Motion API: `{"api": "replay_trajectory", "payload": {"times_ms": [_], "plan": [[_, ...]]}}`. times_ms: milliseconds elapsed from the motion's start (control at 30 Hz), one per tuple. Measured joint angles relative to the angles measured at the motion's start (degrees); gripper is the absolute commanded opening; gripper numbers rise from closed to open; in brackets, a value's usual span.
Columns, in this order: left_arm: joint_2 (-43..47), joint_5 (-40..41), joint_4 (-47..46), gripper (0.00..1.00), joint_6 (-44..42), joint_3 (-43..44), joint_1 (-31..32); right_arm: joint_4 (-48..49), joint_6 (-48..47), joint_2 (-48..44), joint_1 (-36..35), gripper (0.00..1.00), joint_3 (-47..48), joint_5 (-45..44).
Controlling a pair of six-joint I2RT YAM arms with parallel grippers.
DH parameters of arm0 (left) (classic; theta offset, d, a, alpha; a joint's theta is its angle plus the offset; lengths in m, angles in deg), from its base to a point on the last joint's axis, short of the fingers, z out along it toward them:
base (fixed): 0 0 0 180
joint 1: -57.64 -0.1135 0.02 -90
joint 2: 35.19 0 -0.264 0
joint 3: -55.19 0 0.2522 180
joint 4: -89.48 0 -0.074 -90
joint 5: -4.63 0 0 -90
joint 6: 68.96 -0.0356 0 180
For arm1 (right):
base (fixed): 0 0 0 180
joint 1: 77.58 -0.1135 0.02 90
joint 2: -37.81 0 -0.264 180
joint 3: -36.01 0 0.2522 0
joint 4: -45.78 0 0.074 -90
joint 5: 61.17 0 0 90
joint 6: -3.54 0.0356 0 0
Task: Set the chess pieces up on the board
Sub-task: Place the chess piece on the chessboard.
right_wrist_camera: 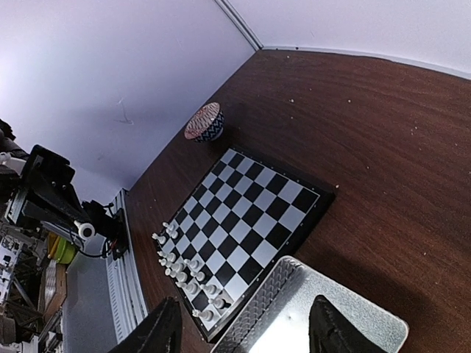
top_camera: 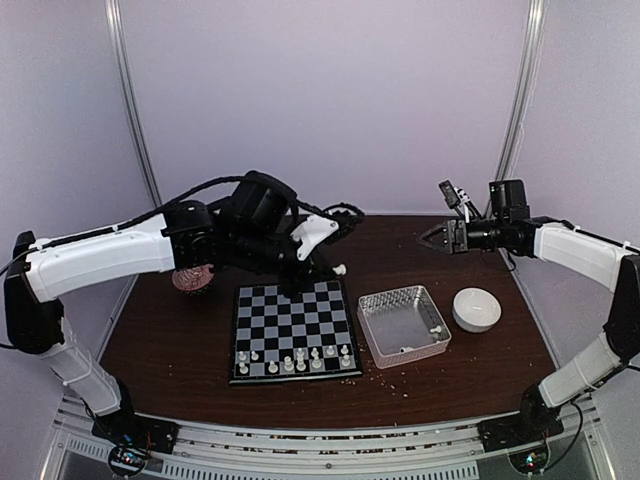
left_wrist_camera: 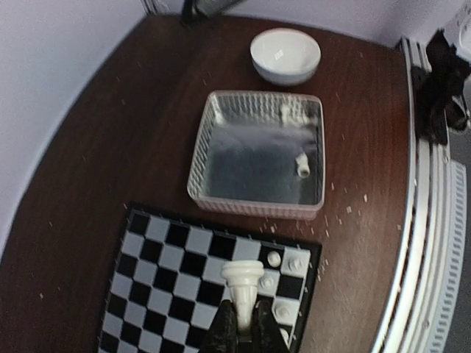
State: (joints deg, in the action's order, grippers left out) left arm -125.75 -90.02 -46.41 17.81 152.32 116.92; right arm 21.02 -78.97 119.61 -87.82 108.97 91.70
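The dark wooden counter point(top_camera: 180, 340) carries one board point(top_camera: 290, 315), one clear tray point(left_wrist_camera: 202, 158) just to its right, and two bowls: a white bowl point(left_wrist_camera: 285, 55) beyond the tray and a patterned bowl point(right_wrist_camera: 204, 121) off the board's far left corner. The left hand point(left_wrist_camera: 241, 316) is clamped on a single white chess piece point(left_wrist_camera: 242, 278), whose long axis runs in line with the fingers, flared end outward, above the board.

The chess pieces point(top_camera: 300, 358) already standing sit in the two rows along the near edge, with gaps (about a dozen, too small for an exact count). So from that hand the squares to be filled lie back toward the arm bases. The left arm is plainly the nearer to the board.

The right hand point(right_wrist_camera: 246, 331) hangs high over the far right of the counter, jaws spread with nothing between them, the tray below it. Three more chess pieces are in the tray, one on its side.
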Motion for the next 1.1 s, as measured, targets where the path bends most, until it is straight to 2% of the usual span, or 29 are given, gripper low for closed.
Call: {"api": "replay_trajectory", "payload": {"times_ms": [100,200,400,567,767,1100], "plan": [[-1.68,-1.79,16.92,0.0,-0.09,3.72,0.0,-4.11,-4.07,1.77,0.0,0.58,0.31,-0.98],[-4.87,-3.17,29.9,0.0,-0.37,6.29,0.0,-6.73,-6.08,2.95,0.0,0.57,0.33,-1.29],[-8.83,-5.6,42.64,0.0,-0.39,3.21,0.0,-9.16,-8.57,3.02,0.0,0.57,0.33,-1.33],[-12.61,-6.62,45.68,0.0,0.02,-0.13,0.0,-9.92,-9.44,3.02,0.0,0.57,0.33,-1.31],[-12.39,-7.5,46.31,0.0,0.83,-1.38,0.0,-10.27,-10.16,3.1,0.0,0.57,0.31,-1.2],[-14.58,-3.8,46.69,0.0,2.34,-1.38,-2.34,-10.73,-10.4,4.35,0.0,0.57,0.31,-1.14]]}}
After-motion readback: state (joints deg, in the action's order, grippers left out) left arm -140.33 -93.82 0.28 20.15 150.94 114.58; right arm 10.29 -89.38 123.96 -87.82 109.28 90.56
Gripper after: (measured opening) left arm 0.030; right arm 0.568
